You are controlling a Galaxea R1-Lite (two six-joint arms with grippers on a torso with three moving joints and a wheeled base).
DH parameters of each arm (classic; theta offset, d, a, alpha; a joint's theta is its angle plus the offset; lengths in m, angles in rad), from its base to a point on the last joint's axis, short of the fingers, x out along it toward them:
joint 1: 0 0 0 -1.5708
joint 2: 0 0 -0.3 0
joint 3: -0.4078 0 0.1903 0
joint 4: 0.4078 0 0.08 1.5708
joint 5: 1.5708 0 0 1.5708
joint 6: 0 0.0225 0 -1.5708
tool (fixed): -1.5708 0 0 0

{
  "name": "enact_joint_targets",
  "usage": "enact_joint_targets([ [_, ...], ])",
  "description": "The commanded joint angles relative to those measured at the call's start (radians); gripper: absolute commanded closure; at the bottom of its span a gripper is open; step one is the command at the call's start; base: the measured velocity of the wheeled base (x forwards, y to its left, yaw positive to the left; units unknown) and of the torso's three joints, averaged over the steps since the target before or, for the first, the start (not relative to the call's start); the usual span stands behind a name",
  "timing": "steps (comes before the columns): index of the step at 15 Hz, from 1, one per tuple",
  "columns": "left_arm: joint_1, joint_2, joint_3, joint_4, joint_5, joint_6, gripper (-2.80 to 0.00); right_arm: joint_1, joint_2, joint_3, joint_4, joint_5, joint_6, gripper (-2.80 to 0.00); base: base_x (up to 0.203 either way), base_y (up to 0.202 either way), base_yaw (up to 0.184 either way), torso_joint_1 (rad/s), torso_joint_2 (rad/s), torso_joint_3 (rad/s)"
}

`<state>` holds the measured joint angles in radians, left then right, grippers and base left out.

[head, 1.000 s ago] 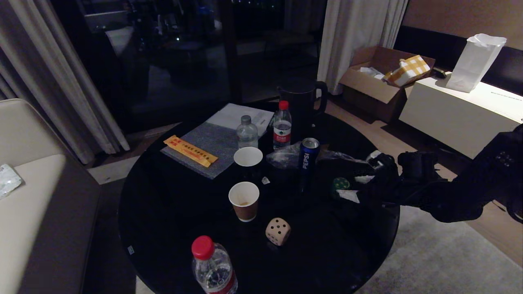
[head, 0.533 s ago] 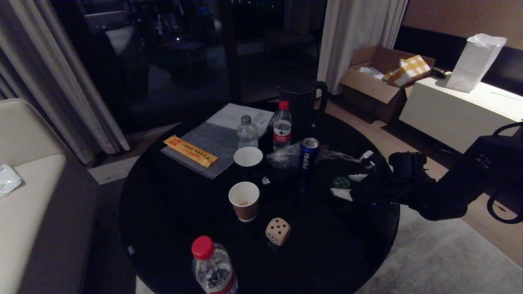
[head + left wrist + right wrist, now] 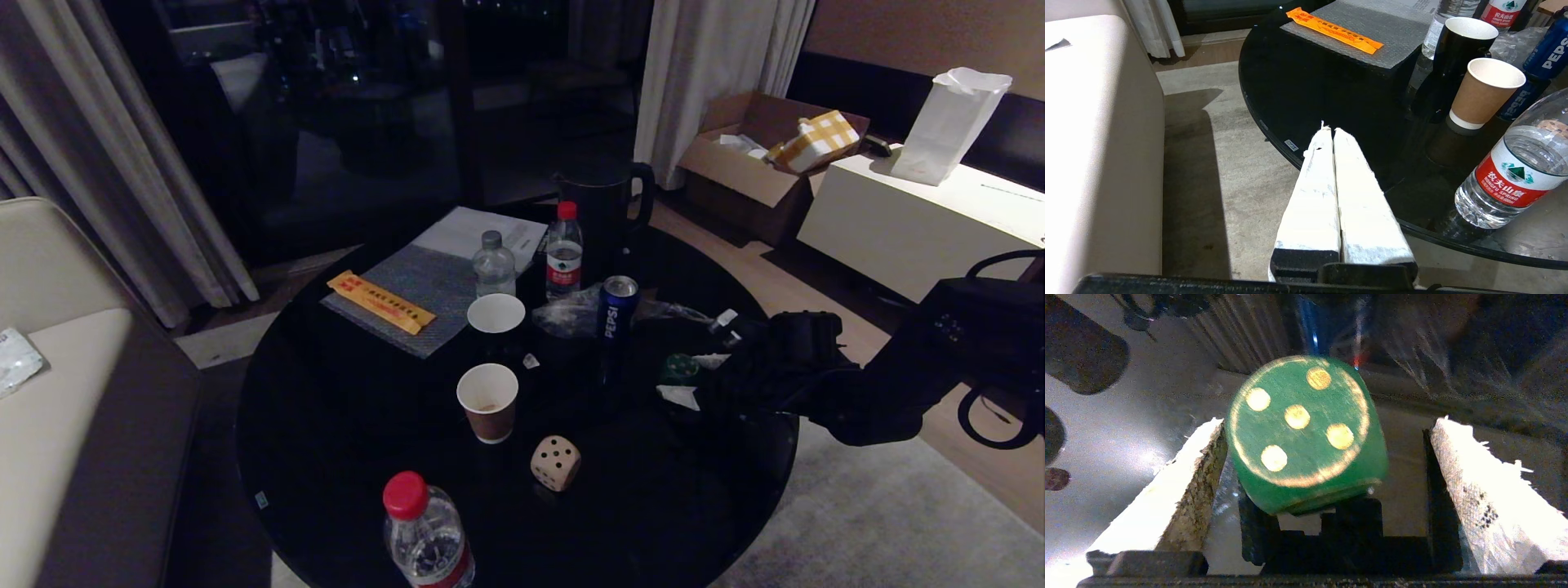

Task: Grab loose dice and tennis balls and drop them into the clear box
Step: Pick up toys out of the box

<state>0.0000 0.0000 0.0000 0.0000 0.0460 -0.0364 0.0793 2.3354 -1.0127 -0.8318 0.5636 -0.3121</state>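
I have the right hand (image 3: 1327, 490) low over the desk (image 3: 343, 425), spread wide and gripping nothing, with the dark green die (image 3: 1304, 433) between its pads on the desk's right side near the Pepsi can (image 3: 616, 314). The die looks hard, light and smooth with rounded corners, so I'd clamp two opposite flat faces squarely. The left hand (image 3: 1331, 134) is parked off the desk's edge, closed and empty.

The room is sitting in dim evening light, the window at upper centre showing only darkness and faint reflections. Warm light is falling on the white cabinet (image 3: 914, 237) at the right. The black table (image 3: 343, 425) is swallowing detail at centre frame. In the right wrist view the green die (image 3: 1302, 433) is looking slightly blurred, and glare is washing across the tabletop at the left.
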Motion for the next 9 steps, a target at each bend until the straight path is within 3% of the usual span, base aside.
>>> enact_joint_targets([
  [1,0.0,0.002,0.002,0.0,0.001,0.0,0.0,-0.007,-0.048,0.027,-0.002,-0.008,0.002,-2.8,0.0,0.0,0.0,0.0,0.0,0.0],
  [6,0.0,0.002,0.002,0.0,0.0,0.0,0.0,-0.028,-0.158,0.142,-0.009,-0.053,0.093,-2.8,0.0,0.0,0.0,0.0,0.0,0.0],
  [7,0.0,0.002,0.002,0.0,0.001,0.0,0.0,-0.021,-0.147,0.132,-0.011,-0.053,0.098,0.0,0.0,0.0,0.0,0.0,0.0,0.0],
  [9,0.001,0.002,0.002,0.0,0.001,0.0,0.0,0.007,-0.104,0.098,-0.059,-0.054,0.1,0.0,0.0,0.0,0.0,0.0,0.0,0.0],
])
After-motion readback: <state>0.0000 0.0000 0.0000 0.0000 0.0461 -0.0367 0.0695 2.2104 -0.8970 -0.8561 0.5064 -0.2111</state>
